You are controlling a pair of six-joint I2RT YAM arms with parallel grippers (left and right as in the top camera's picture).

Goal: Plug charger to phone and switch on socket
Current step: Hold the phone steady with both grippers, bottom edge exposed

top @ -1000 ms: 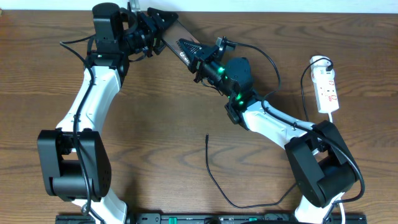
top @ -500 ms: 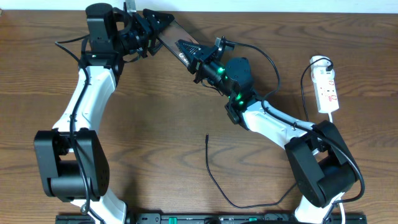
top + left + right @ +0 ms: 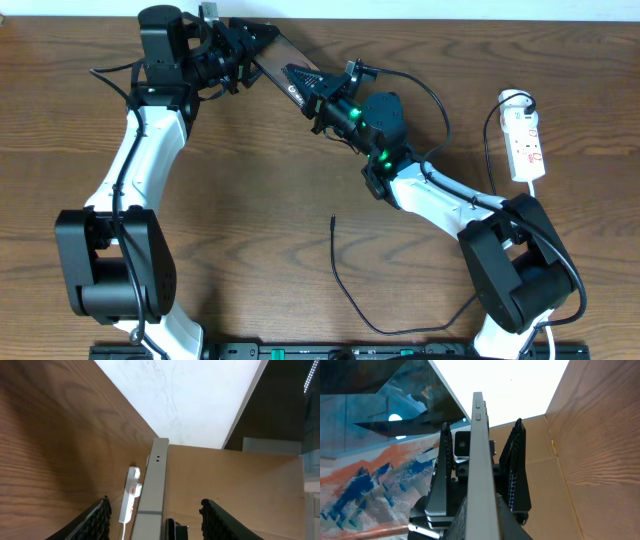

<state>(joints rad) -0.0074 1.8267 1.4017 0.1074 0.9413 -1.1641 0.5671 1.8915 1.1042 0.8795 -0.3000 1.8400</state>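
The phone hangs above the back of the table, held flat between both arms. My right gripper is shut on its near end; in the right wrist view the phone rises as a grey slab straight out of that gripper. My left gripper straddles the far end, and its fingers stand apart from the phone on both sides, so it is open. The charger, a thin black cable, lies loose on the table with its tip free. The socket lies at the right edge.
The socket's white cord runs from its front end. The charger cable runs under the right arm's base. The left arm's base stands at the front left. Bare wooden tabletop lies between the arms.
The left arm's wrist and elbow have shifted a little to the left and back. The phone, the right gripper and the cable have stayed where they were.
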